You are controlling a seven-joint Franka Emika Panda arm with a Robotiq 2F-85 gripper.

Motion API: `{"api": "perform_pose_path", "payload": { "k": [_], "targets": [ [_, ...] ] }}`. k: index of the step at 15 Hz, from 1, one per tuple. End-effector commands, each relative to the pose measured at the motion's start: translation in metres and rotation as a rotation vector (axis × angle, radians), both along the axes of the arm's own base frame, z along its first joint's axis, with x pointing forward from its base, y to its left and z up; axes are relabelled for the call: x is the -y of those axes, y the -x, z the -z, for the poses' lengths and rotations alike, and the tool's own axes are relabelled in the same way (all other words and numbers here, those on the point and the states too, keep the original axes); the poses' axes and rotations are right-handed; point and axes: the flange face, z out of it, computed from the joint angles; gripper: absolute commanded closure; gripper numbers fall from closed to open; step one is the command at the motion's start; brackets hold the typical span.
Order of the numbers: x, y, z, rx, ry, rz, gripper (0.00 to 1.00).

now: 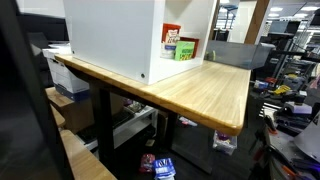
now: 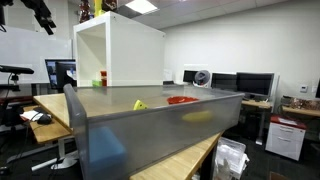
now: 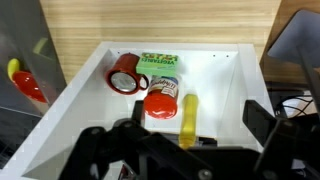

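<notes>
In the wrist view my gripper (image 3: 195, 140) is open and empty, with its dark fingers spread in front of an open white cabinet (image 3: 95, 75). Inside the cabinet lie a yellow bottle-like item (image 3: 188, 115), a jar with a red lid (image 3: 160, 104), a red mug (image 3: 124, 76) and a green box (image 3: 160, 63). The yellow item is nearest, between the fingers in the picture, and I am not touching it. The cabinet (image 1: 110, 35) stands on a wooden table (image 1: 215, 95); the green box (image 1: 185, 48) shows in its opening. The cabinet also shows in an exterior view (image 2: 120, 50).
A grey bin (image 2: 150, 130) stands beside the cabinet and holds a yellow item (image 2: 139, 104) and a red item (image 2: 182, 99); both also show in the wrist view (image 3: 27, 82). Desks with monitors (image 2: 250, 85) stand behind. Boxes and clutter lie under the table (image 1: 155, 165).
</notes>
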Motion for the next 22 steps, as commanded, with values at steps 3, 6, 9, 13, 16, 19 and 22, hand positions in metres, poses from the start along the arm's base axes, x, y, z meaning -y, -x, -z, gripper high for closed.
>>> {"api": "perform_pose_path", "payload": {
  "k": [3, 6, 9, 13, 16, 19, 22],
  "targets": [
    [0.005, -0.024, 0.064, -0.080, 0.026, -0.008, 0.00],
    [0.010, -0.031, 0.088, -0.125, 0.000, -0.038, 0.00],
    [0.012, -0.042, 0.108, -0.140, -0.061, -0.110, 0.00],
    [0.017, -0.055, 0.140, -0.207, -0.074, -0.153, 0.00],
    [0.021, -0.064, 0.159, -0.247, -0.066, -0.167, 0.00],
    [0.026, -0.075, 0.171, -0.264, -0.047, -0.191, 0.00],
    [0.033, -0.081, 0.172, -0.276, -0.008, -0.281, 0.00]
  ]
}}
